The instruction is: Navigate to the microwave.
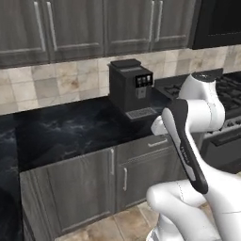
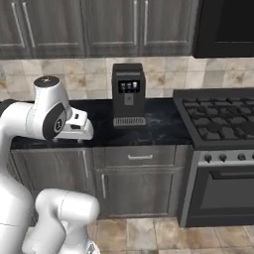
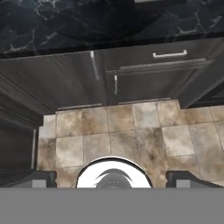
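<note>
Gripper (image 3: 112,180) aimed down at tiled floor (image 3: 131,131), fingertips set wide apart. Coffee machine (image 2: 128,94) on black counter (image 2: 158,126), beside stove (image 2: 218,116). Microwave (image 2: 223,27) mounted above stove, upper right.

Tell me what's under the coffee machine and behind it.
The coffee machine stands on the black marbled counter, with grey cabinet doors and a drawer below. Beige tile backsplash is behind it; the patch directly behind is covered.
</note>
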